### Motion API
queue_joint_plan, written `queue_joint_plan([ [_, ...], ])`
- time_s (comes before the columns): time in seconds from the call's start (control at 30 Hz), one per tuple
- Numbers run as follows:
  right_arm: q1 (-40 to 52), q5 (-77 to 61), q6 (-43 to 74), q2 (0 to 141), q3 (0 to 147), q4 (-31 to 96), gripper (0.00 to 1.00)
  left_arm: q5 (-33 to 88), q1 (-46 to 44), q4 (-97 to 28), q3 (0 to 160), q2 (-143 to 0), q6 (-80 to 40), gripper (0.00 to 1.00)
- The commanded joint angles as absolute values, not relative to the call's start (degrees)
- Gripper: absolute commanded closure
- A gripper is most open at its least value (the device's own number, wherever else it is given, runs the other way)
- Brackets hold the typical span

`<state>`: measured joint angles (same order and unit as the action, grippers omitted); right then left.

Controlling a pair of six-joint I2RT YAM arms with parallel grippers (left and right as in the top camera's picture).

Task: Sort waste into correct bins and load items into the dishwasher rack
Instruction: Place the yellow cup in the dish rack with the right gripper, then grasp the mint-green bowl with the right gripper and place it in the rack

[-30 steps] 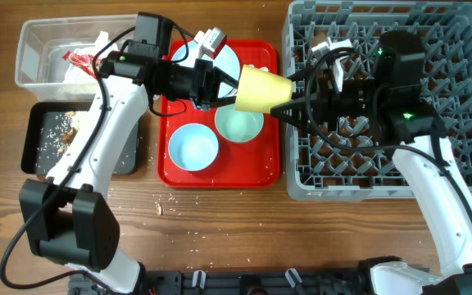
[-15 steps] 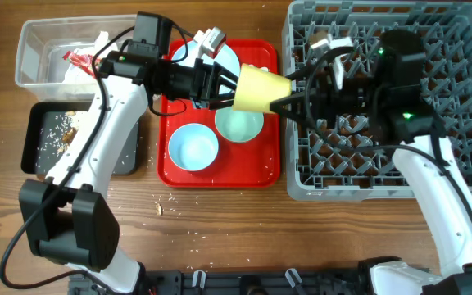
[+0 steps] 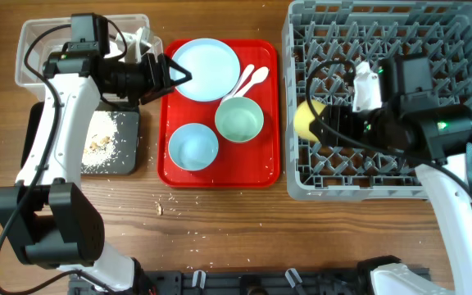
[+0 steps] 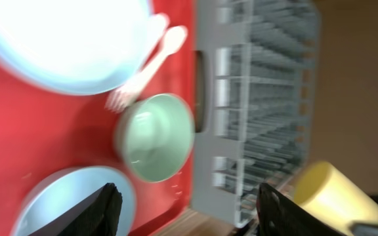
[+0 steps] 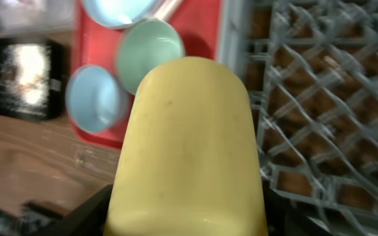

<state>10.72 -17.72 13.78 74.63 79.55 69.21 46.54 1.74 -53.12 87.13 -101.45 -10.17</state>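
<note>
Grey dishwasher rack (image 3: 342, 176) on worktop (image 3: 220, 229), right side. Red tray (image 3: 220, 174) just left of it, carrying pale blue plate (image 3: 206, 59), two bowls (image 3: 238, 120), white fork and spoon (image 3: 251, 79). Black tray (image 3: 125, 156) with crumbs at far left. Left hand (image 4: 189, 206) empty, fingers spread wide, over red tray's left edge beside plate. Right hand (image 3: 322, 123) clamped on yellow cup (image 3: 304, 120), cup on its side over rack's left cells.

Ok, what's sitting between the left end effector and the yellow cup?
Overhead view: between the left end effector and yellow cup lie the red tray with the plate's edge and pale green bowl, then the rack wall.
</note>
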Motion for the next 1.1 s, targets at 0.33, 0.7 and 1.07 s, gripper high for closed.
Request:
queue_joint_plan([
  [0.33, 13.8, -5.1, 16.9, 91.9, 80.6, 79.8, 0.49, 35.0, 1.7, -56.0, 87.8, -100.9, -9.8, 0.32],
  [0.7, 13.9, -6.0, 15.0, 97.8, 80.5, 77.9, 0.00, 34.8, 1.7, -56.7, 87.7, -100.9, -9.8, 0.32],
  [1.07, 20.5, -10.6, 10.6, 95.3, 93.6, 64.1, 0.04, 23.2, 1.8, -59.0, 91.0, -98.5, -9.4, 0.33],
])
